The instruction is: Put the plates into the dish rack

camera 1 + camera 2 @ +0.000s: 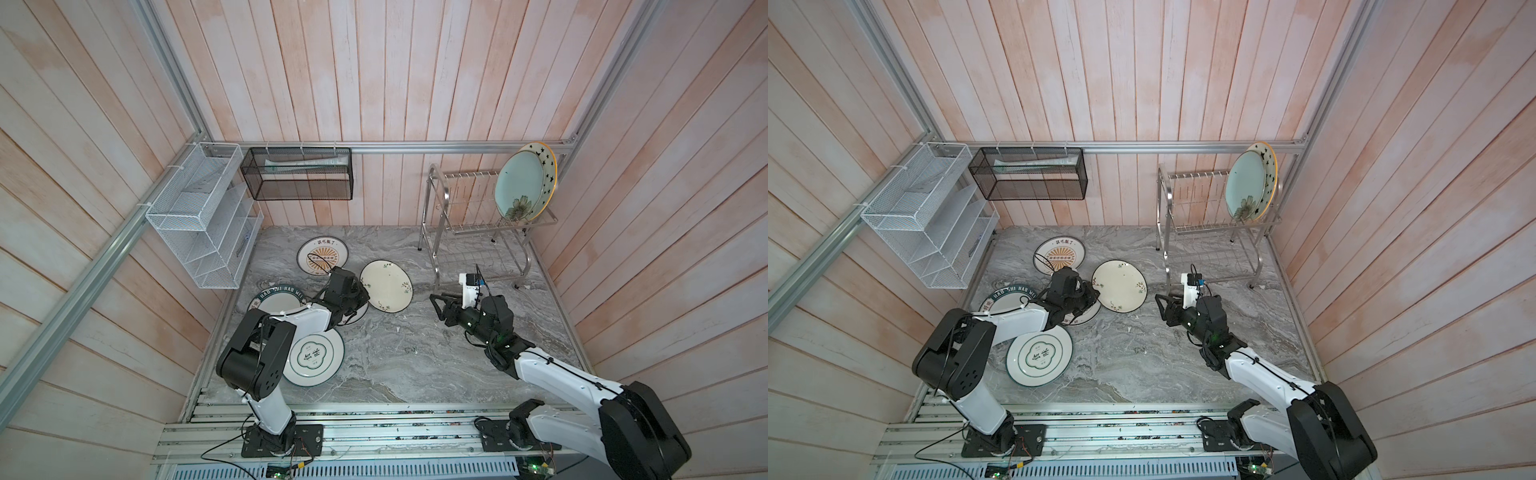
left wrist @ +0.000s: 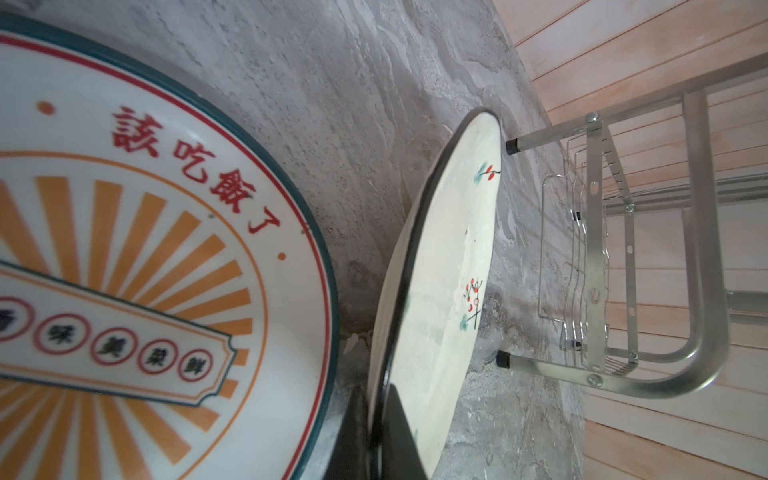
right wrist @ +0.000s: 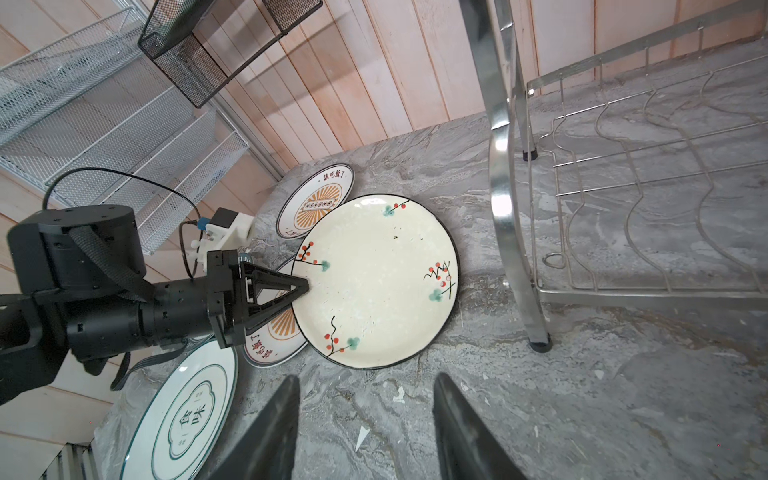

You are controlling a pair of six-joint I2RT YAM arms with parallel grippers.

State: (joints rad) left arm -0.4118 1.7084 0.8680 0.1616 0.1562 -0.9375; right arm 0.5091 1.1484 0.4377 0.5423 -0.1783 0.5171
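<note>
Your desk (image 1: pixel 415 357) is a grey, veined, stone-look slab, boxed in by pale pink plank walls with aluminium rails running along them. Small white chips (image 3: pixel 360 436) lie scattered on it. In the back left corner a white mesh shelf basket (image 1: pixel 195 220) and a black mesh box (image 1: pixel 297 174) hang from the rails.

The dish rack (image 1: pixel 465 199) stands at the back right. A pale-blue flower plate (image 1: pixel 519 187) and a star-rimmed plate (image 1: pixel 549 166) stand upright at the right end of its upper tier.

Your left hand (image 3: pixel 305 286) is clamped on the rim of the cream plate (image 3: pixel 374 282). That plate sits just beside the rack's legs, and its edge overlaps a sunburst plate (image 3: pixel 274 328). Your right hand (image 3: pixel 370 424) hovers near the cream plate with its fingers apart and nothing between them.

A second sunburst plate (image 1: pixel 323 257) lies flat farther back. A dark-green lettered plate (image 1: pixel 274 297) and a green-ringed plate (image 1: pixel 316 357) lie flat by your left arm.
</note>
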